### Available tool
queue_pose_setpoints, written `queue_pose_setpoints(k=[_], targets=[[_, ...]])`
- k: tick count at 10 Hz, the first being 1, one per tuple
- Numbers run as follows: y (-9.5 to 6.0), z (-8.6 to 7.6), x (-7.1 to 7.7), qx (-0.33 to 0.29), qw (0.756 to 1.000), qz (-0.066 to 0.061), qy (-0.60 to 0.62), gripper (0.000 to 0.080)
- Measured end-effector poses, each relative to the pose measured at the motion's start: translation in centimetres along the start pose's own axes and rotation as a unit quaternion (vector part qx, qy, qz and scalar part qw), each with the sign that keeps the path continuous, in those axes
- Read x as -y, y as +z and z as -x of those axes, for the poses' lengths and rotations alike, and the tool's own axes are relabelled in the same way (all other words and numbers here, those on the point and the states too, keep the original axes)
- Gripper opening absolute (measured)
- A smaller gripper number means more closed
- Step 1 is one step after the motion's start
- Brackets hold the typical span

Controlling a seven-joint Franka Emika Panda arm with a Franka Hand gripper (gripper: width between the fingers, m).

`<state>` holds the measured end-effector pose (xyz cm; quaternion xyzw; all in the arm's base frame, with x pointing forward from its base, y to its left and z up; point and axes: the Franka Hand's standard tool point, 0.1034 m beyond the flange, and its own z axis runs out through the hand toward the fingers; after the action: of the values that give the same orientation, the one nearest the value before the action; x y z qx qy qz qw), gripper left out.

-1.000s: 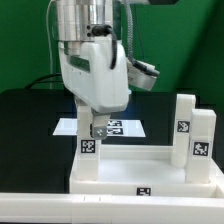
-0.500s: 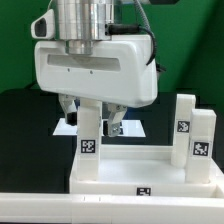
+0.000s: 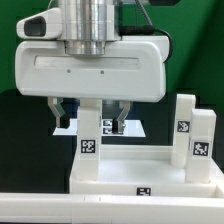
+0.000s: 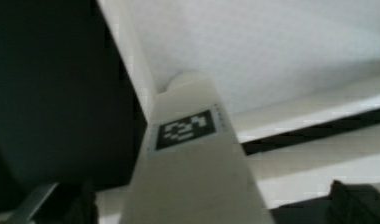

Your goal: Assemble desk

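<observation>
The robot's fingers (image 3: 91, 115) stand wide apart and grip nothing, one dark tip on each side of an upright white leg (image 3: 90, 130) that rises at a corner of the desk's tray-like top (image 3: 140, 170). The tips hang near the leg's upper part; whether they touch it cannot be told from either view. The leg carries a black-and-white square tag on its face, about halfway up.

In the wrist view the same leg (image 4: 190, 150) fills the middle of the picture, its tag tilted on the pale face, with one dark finger (image 4: 41, 200) at each lower corner, well clear of the leg's sides.

The tray lies on a black worktop (image 3: 25, 130), its raised rim showing another small tag on the wall nearest the camera. Two more tagged legs (image 3: 184, 128) stand upright at the tray's far corner toward the exterior view's right, close together, one taller in the picture than the other. Behind the tray and partly hidden by the fingers lies the flat marker board (image 3: 128, 127). A green backdrop (image 3: 195, 50) closes the scene.
</observation>
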<state>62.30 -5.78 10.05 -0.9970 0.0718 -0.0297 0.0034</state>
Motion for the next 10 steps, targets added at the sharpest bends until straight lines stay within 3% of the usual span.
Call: queue_pose_setpoints(k=[4, 5, 6, 7, 10], targets=[[-0.01, 0.0, -0.15, 0.002, 0.996, 0.008, -0.087, 0.0623], [-0.01, 0.01, -0.15, 0.002, 0.996, 0.008, -0.084, 0.044], [-0.01, 0.0, -0.14, 0.002, 0.996, 0.008, -0.084, 0.044], [-0.01, 0.0, -0.13, 0.001, 0.997, 0.007, -0.08, 0.0288], [0.0, 0.01, -0.13, 0.001, 0.998, 0.006, -0.056, 0.0288]])
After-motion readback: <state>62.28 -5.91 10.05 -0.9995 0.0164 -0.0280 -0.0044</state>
